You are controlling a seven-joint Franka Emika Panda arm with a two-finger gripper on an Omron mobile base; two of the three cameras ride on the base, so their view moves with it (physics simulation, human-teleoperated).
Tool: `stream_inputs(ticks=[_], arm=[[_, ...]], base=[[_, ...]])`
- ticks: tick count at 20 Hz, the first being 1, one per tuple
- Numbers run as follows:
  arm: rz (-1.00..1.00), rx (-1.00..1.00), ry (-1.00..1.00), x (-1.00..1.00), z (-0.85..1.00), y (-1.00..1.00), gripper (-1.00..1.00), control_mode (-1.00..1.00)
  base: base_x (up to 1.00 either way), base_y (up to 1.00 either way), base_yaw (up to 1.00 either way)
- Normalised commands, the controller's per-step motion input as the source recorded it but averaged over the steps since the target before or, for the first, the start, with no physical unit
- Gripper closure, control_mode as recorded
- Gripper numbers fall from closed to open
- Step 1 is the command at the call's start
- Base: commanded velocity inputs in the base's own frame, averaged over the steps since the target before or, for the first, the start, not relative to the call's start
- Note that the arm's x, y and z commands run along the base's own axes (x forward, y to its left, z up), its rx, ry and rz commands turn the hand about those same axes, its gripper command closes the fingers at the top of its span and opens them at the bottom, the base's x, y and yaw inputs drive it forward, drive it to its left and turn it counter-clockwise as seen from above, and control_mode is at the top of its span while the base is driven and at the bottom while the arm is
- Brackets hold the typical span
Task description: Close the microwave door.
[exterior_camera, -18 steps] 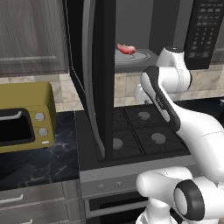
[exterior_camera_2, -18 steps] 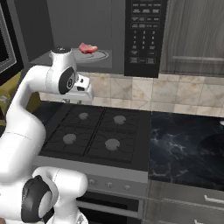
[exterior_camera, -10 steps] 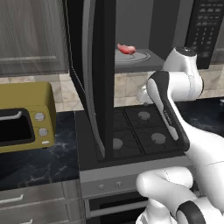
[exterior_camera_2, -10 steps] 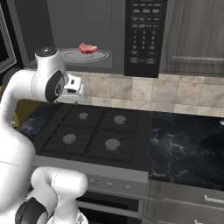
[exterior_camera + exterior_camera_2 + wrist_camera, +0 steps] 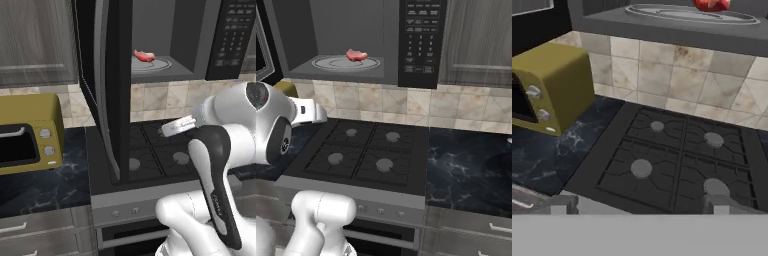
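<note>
The microwave door (image 5: 107, 85) stands wide open, a black panel seen edge-on, swung out over the stove's left side. It also shows at the left edge of the right base view (image 5: 260, 47). The microwave (image 5: 356, 35) shows its grey cavity, the round turntable (image 5: 346, 62) with a red piece of food (image 5: 356, 54), and the keypad strip (image 5: 421, 40). My gripper (image 5: 639, 206) is open and holds nothing. It hovers high in front of the stove, right of the door and apart from it, pointing at the backsplash. Its white hand (image 5: 177, 126) shows over the burners.
A yellow toaster oven (image 5: 30, 135) sits on the dark marble counter (image 5: 45, 185) left of the stove (image 5: 361, 152). Tiled backsplash runs below the microwave. Dark wood cabinets (image 5: 476, 40) flank it. More counter (image 5: 471, 165) lies to the stove's right.
The arm has drawn back, bringing the hand away from the backsplash. The microwave door has not moved.
</note>
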Motion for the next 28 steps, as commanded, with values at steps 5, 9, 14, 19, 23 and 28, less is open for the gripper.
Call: stream_inputs(ticks=[5,9,14,19,23,28], arm=[[0.14,0.0,-0.36,-0.93,0.34,0.45,-1.0,-1.0],[0.11,0.01,-0.39,-0.91,0.37,0.36,-1.0,-1.0],[0.0,0.07,-0.39,-0.75,0.47,0.25,-1.0,-1.0],[0.12,0.17,-0.37,-0.93,0.62,0.0,-1.0,-1.0],[0.32,0.19,-0.26,-0.79,0.26,0.39,-1.0,-1.0],[0.25,0.08,-0.18,-0.3,0.0,0.43,-1.0,-1.0]], base=[[0.0,0.0,0.0],[0.0,0.0,0.0],[0.0,0.0,0.0],[0.0,0.0,0.0],[0.0,0.0,0.0],[0.0,0.0,0.0]])
